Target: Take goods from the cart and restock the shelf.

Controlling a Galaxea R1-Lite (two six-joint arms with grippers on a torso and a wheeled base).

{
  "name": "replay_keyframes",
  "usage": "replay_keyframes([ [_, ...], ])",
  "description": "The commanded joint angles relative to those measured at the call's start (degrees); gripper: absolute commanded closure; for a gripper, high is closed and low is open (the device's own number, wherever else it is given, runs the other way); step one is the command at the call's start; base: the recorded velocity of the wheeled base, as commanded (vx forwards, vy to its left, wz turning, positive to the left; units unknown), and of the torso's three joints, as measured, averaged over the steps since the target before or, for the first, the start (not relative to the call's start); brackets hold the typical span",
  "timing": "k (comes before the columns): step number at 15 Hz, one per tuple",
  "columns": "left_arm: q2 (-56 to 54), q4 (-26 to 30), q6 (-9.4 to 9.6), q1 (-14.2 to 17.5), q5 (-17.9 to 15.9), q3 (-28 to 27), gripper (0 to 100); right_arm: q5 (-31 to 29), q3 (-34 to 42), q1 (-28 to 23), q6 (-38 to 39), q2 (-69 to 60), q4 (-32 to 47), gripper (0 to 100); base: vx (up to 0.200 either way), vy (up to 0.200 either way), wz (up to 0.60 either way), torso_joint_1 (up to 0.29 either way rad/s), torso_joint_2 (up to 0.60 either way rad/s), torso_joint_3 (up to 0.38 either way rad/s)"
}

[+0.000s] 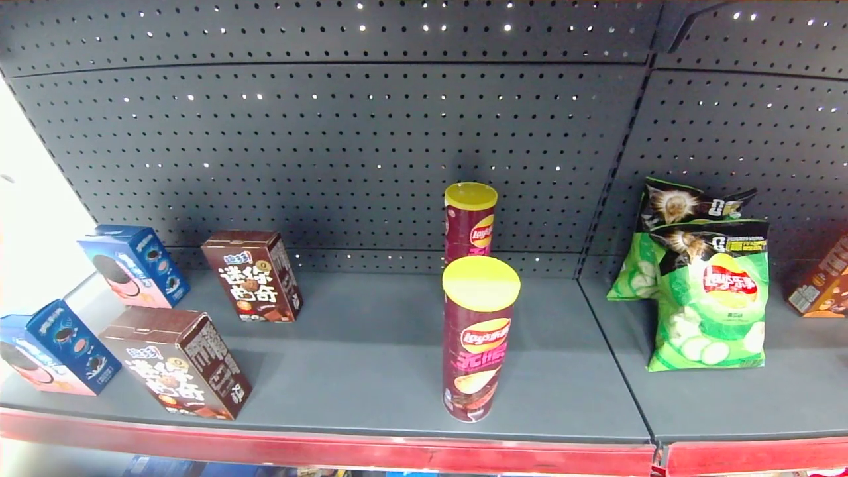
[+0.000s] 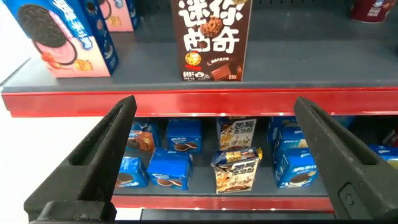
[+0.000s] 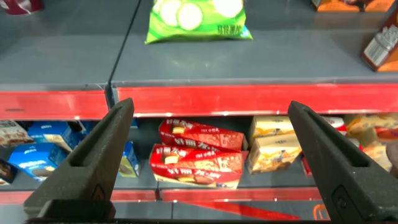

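Two maroon chip cans with yellow lids stand upright mid-shelf, one at the front and one behind it. Two brown cookie boxes and blue cookie boxes stand on the left part of the shelf. Green chip bags lean on the right shelf section. My left gripper is open and empty, in front of the shelf's red edge below a brown cookie box. My right gripper is open and empty too, before the red edge below a green chip bag.
A lower shelf holds blue cookie boxes and a brown box on the left, red packs and yellow boxes on the right. An orange-brown box sits at the far right. Bare shelf lies between the brown boxes and the cans.
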Motion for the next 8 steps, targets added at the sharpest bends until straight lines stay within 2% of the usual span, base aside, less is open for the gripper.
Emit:
replay_keyframes([
  [1, 0.1, -0.1, 0.02, 0.0, 0.0, 0.0, 0, 0.0, 0.0, 0.0, 0.0, 0.1, 0.0, 0, 0.0, 0.0, 0.0, 0.0, 0.0, 0.0],
  [2, 0.1, -0.1, 0.02, 0.0, 0.0, 0.0, 0, 0.0, 0.0, 0.0, 0.0, 0.1, 0.0, 0, 0.0, 0.0, 0.0, 0.0, 0.0, 0.0],
  [3, 0.1, -0.1, 0.02, 0.0, 0.0, 0.0, 0, 0.0, 0.0, 0.0, 0.0, 0.1, 0.0, 0, 0.0, 0.0, -0.6, 0.002, 0.0, 0.002],
  [8, 0.1, -0.1, 0.02, 0.0, 0.0, 0.0, 0, 0.0, 0.0, 0.0, 0.0, 0.1, 0.0, 0, 0.0, 0.0, 0.0, 0.0, 0.0, 0.0],
])
